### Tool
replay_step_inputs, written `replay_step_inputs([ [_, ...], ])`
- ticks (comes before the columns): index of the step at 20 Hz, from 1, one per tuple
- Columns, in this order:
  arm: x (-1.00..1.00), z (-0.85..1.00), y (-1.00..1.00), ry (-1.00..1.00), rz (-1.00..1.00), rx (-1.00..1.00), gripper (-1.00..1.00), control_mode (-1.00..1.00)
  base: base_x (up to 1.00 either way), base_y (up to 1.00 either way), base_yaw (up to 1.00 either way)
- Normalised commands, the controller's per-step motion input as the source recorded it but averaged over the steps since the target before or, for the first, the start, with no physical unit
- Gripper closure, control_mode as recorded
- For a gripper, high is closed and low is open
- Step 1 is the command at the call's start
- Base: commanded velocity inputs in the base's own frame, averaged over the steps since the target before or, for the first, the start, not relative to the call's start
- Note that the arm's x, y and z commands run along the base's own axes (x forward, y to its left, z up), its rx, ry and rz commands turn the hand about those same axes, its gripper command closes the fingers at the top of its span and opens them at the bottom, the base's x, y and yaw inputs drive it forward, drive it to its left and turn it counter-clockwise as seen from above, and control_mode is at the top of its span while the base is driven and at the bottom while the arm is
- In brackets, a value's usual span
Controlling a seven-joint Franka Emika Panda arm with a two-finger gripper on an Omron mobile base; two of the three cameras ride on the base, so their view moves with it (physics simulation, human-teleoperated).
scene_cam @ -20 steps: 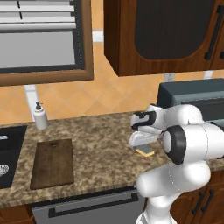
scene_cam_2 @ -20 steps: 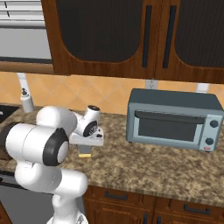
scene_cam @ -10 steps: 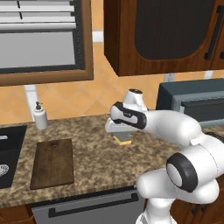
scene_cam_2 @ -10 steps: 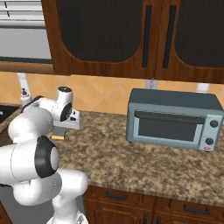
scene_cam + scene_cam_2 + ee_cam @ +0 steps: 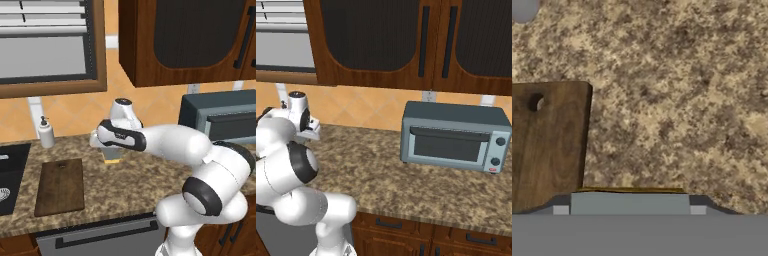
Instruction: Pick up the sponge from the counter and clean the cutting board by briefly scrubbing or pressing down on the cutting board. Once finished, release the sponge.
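My gripper (image 5: 111, 155) is shut on the sponge (image 5: 112, 160), whose yellow underside shows below the fingers, just above the counter (image 5: 142, 186). The dark brown cutting board (image 5: 61, 186) lies flat to the gripper's left and nearer the front edge. In the hand view the sponge (image 5: 629, 203) spans the bottom between the pale grey fingertips (image 5: 558, 200), grey-blue with a thin yellow edge. The cutting board (image 5: 547, 142) with its small hole fills the left side there, beside the sponge, over the speckled counter (image 5: 677, 100).
A black sink basin (image 5: 10, 172) sits left of the board. A white soap bottle (image 5: 46, 133) stands at the back wall behind the board. A grey toaster oven (image 5: 453, 136) stands on the counter (image 5: 381, 172) at the right. Dark cabinets hang overhead.
The arm has swung left across the counter with the sponge held in the gripper, from near the toaster oven side to just right of the cutting board.
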Motion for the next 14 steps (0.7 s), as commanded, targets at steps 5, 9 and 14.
replay_step_inputs([
  [5, -0.04, 0.06, 1.00, -0.05, -0.03, 0.00, 1.00, -1.00, 0.00, 0.00, 0.00],
  [9, 0.44, 0.02, 1.00, 0.03, 0.00, -0.04, 1.00, -1.00, 0.00, 0.00, 0.00],
  [14, 0.39, -0.11, 0.98, 0.15, -0.13, -0.05, 1.00, -1.00, 0.00, 0.00, 0.00],
])
